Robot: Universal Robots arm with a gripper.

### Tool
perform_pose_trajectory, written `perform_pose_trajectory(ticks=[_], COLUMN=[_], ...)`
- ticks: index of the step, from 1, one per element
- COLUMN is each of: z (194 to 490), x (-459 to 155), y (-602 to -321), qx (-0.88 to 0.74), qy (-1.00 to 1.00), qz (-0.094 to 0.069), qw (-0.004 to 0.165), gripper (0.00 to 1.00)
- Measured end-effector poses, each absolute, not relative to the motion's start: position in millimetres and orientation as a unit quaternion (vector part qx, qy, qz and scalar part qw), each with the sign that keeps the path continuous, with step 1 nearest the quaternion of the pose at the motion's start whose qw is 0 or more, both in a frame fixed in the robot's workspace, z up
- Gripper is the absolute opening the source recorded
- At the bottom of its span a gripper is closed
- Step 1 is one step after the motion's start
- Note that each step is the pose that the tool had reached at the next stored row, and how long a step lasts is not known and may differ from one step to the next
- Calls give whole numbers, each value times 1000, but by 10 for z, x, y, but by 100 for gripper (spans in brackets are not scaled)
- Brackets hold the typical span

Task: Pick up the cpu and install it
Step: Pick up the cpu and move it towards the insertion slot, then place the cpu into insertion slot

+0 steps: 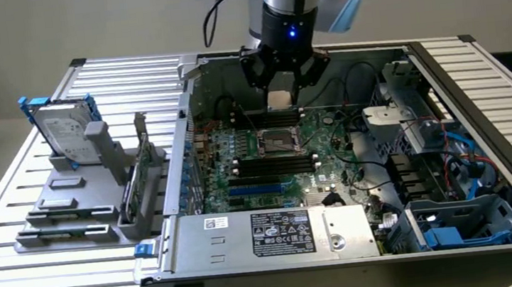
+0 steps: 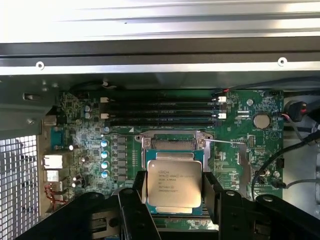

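Observation:
The cpu (image 2: 174, 183), a small silver square with printed text, sits between my two black fingers (image 2: 138, 189), which press its opposite edges. My gripper (image 2: 174, 192) is shut on it. In the exterior view the gripper (image 1: 281, 92) hangs inside the open computer case with the pale cpu (image 1: 280, 99) at its tips, above the back part of the green motherboard (image 1: 328, 154). The dark socket with its metal frame (image 1: 280, 141) lies a little nearer the exterior camera than the cpu. In the wrist view part of the socket (image 2: 172, 144) shows just beyond the chip's edge.
Black memory slots (image 2: 160, 111) run beside the socket. Case walls (image 1: 189, 143) ring the board, with cables and drive bays (image 1: 449, 166) on the exterior view's right. A power supply (image 1: 280, 232) sits at the front. A hard drive with blue brackets (image 1: 66, 135) stands on a grey fixture outside the case.

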State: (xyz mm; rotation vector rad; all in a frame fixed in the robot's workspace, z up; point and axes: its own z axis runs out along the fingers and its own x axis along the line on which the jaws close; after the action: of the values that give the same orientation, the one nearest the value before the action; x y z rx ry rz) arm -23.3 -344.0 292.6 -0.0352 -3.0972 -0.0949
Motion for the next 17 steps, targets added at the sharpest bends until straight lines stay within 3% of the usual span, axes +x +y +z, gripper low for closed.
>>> perform_pose_trajectory(ticks=[17], z=[2894], x=[-231], y=[-3438], qx=[-11], qy=[-999], qz=[-30], qw=[22], gripper=[55])
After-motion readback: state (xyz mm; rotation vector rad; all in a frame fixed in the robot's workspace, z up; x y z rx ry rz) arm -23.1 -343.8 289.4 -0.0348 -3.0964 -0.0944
